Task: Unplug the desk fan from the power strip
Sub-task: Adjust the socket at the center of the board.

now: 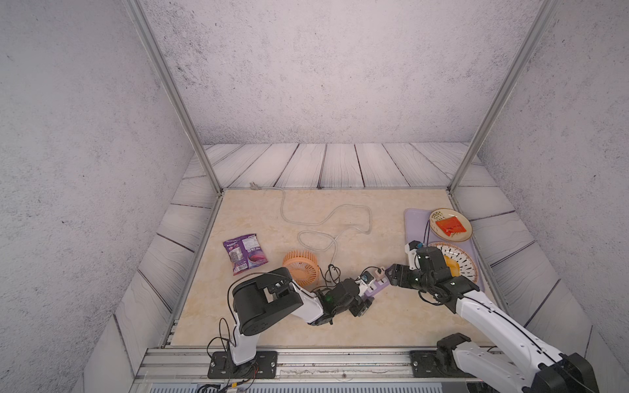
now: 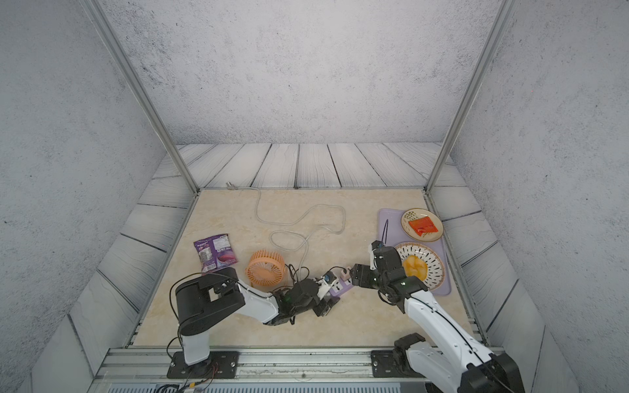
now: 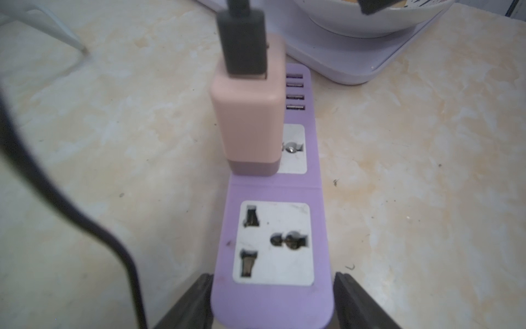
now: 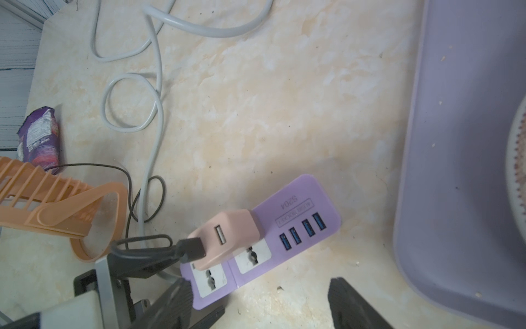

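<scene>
Beige marble-look tabletop boxed in by grey walls, and I'm driving this from afar. The power strip is a short lavender bar with two white sockets and a row of four USB slots. It lies flat, right in the left pincer. That pincer's fingers sit on either side of the strip's near end, tight to its edges. Honestly I can't tell whether they squeeze it or just flank it.

One socket further out from that pincer stands the pink cube adapter, plugged in, with a black USB plug stuck in its top. The thin black cord sags past the pincer's side. The desk fan is small, round and orange with a slatted cage, and it stands just behind the left arm.

The right pincer hangs wide open with nothing in it, just beside the strip.

Clutter-wise, a lavender tray carrying two plates sits close beyond the strip's USB end. A grey cable loops off behind, and a purple snack bag lies past the fan.
</scene>
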Controlling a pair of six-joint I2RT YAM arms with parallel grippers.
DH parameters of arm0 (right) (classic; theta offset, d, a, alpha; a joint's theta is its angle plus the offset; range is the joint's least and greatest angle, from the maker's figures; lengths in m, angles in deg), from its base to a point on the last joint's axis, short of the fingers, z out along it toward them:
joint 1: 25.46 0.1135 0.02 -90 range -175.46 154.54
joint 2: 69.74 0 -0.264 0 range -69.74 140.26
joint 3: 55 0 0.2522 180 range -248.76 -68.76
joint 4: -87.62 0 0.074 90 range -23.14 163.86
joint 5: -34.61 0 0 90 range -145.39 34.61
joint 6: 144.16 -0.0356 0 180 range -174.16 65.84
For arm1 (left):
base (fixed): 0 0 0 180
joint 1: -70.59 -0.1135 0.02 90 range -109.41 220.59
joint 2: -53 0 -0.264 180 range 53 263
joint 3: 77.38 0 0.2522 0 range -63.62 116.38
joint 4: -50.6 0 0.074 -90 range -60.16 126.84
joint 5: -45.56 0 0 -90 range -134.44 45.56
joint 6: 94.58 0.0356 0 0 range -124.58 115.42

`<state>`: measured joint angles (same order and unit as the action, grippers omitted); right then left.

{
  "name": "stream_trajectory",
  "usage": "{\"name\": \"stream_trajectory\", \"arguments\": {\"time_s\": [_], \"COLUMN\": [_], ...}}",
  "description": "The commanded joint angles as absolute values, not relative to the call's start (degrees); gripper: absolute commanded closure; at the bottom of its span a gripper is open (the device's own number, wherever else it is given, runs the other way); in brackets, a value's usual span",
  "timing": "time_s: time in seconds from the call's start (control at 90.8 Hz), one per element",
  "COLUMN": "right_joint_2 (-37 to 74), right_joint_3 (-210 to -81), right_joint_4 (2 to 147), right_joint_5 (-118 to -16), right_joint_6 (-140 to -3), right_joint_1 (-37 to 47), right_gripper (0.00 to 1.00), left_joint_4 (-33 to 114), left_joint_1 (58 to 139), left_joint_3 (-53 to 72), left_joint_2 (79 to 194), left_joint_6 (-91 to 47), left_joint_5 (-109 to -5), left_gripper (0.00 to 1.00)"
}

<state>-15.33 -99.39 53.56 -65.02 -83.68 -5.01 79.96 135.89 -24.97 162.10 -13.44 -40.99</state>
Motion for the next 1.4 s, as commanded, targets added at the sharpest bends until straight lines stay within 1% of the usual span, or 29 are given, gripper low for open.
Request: {"name": "stream_trajectory", "arguments": {"time_s": [0.0, 0.132, 0.528, 0.671, 0.76, 0.815, 0.881, 0.947, 1.002, 1.035, 1.09, 1.211, 1.255, 1.31, 1.387], "right_joint_2": [-17.3, -18.1, -17.9, -17.3, -16.2, -15.7, -15.4, -15.5, -15.7, -15.8, -15.9, -15.9, -15.5, -15.0, -14.6], "right_joint_3": [-98.2, -97.6, -96.5, -96.3, -96.4, -96.3, -96.4, -96.4, -96.5, -96.5, -96.5, -96.6, -96.9, -97.4, -97.9], "right_joint_4": [52.9, 52.1, 52.4, 52.9, 53.1, 53.4, 53.7, 53.6, 53.3, 53.1, 52.8, 52.6, 52.4, 51.9, 51.6], "right_joint_5": [-63.7, -63.8, -64.7, -65.2, -65.3, -65.4, -65.7, -65.4, -65.2, -65.2, -65.3, -65.3, -65.2, -65.1, -65.0], "right_joint_6": [-83.5, -83.6, -83.7, -83.1, -82.8, -82.8, -82.9, -82.8, -82.7, -82.7, -82.6, -82.6, -82.4, -82.2, -81.9], "right_joint_1": [-4.7, -4.7, -4.7, -4.8, -4.6, -4.7, -4.7, -4.6, -4.6, -4.6, -4.6, -4.4, -4.3, -4.1, -4.0], "right_gripper": [0.19, 0.19, 0.20, 0.20, 0.20, 0.20, 0.21, 0.21, 0.21, 0.21, 0.21, 0.20, 0.19, 0.19, 0.19], "left_joint_4": [83.6, 85.6, 86.1, 86.3, 86.9, 86.9, 86.9, 86.9, 86.8, 86.6, 86.1, 85.5, 85.6, 85.8, 85.9], "left_joint_1": [135.7, 135.6, 135.7, 135.7, 135.7, 135.7, 135.7, 135.7, 135.6, 135.7, 135.6, 135.6, 135.7, 135.6, 135.7], "left_joint_3": [-26.0, -25.8, -23.0, -22.6, -22.9, -22.8, -22.8, -22.7, -22.7, -22.7, -22.6, -22.4, -22.3, -22.4, -22.3], "left_joint_2": [161.7, 162.6, 165.3, 165.7, 165.7, 165.8, 165.9, 166.0, 165.9, 165.9, 165.8, 165.7, 165.7, 165.6, 165.7], "left_joint_6": [-12.6, -12.1, -10.8, -10.7, -10.6, -10.5, -10.3, -10.3, -10.1, -10.1, -10.2, -10.3, -10.2, -10.1, -9.8], "left_joint_5": [-40.5, -41.0, -41.3, -41.3, -40.5, -40.5, -40.7, -40.7, -40.8, -40.8, -40.5, -40.0, -39.8, -39.5, -39.6], "left_gripper": [0.28, 0.30, 0.31, 0.41, 0.51, 0.53, 0.61, 0.62, 0.68, 0.68, 0.65, 0.41, 0.35, 0.32, 0.30]}}
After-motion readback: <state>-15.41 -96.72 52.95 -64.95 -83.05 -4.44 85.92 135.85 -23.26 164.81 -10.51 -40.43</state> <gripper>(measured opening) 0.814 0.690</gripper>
